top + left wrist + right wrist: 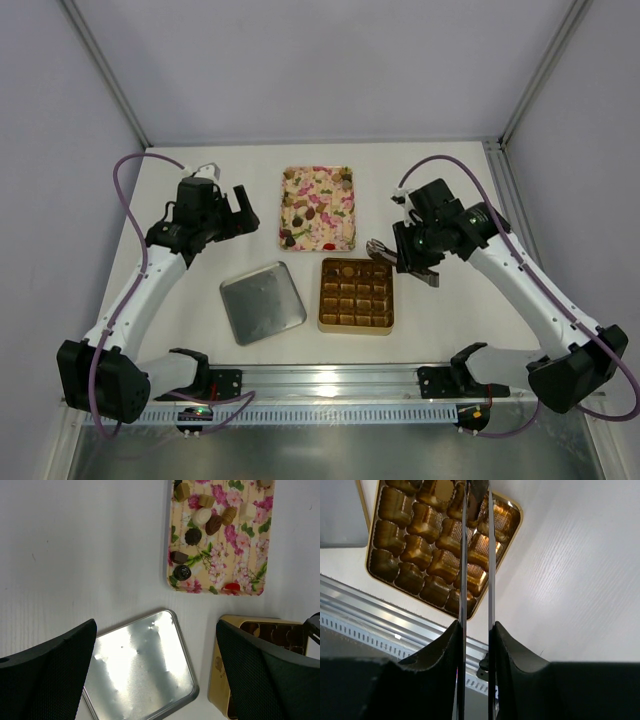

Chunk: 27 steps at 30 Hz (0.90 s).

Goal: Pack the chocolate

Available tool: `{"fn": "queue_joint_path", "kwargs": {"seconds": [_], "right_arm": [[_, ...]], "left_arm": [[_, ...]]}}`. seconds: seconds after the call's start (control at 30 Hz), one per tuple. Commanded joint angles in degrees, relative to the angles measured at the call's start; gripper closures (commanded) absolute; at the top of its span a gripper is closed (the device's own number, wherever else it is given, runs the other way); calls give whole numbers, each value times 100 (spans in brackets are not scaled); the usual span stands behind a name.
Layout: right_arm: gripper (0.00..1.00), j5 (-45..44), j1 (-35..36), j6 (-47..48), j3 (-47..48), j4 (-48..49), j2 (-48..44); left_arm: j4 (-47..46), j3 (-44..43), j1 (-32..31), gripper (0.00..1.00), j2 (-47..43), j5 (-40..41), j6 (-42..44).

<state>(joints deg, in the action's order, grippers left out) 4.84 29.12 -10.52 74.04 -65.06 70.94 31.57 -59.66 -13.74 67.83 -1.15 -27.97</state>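
Observation:
The chocolates [312, 213] lie scattered on the pink floral tray [349, 226]; several brown, cream and dark ones show in the left wrist view [200, 522]. The gold box [357, 327] with grid cells holds a brown piece [346, 270] in its far row, second cell from the left. My right gripper [420, 266] is shut on metal tongs [476, 555], whose tips [376, 247] hover over the box's far right corner [512, 510]. I cannot tell whether the tips hold anything. My left gripper [241, 208] is open and empty, left of the tray and above the table.
A silver tin lid [262, 302] lies left of the gold box, below my left gripper's fingers [45, 675]. A metal rail [330, 382] runs along the near edge. Grey walls and frame posts close in the back and sides.

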Motion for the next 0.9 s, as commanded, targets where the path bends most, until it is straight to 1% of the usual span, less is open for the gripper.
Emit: {"fn": "queue_joint_path", "kwargs": {"seconds": [0.0,0.2,0.67,0.7,0.87], "right_arm": [[67,-89,-21,-169,-292,2,-351],[67,-80,-21,-248,-627,2,-598],[66,-212,-21,-248,-856,-51,-704],[64,-220,-21,-248,-856,-51,-704],[60,-238,-21,-248,-874,-60,-722]], "left_arm": [[-37,-160,11,0,2,-61,72],[-46,-169,11,0,11,-70,72],[-46,-151,11,0,19,-44,72],[-46,-160,3,0,11,-43,72],[-46,-160,11,0,28,-43,63]]}}
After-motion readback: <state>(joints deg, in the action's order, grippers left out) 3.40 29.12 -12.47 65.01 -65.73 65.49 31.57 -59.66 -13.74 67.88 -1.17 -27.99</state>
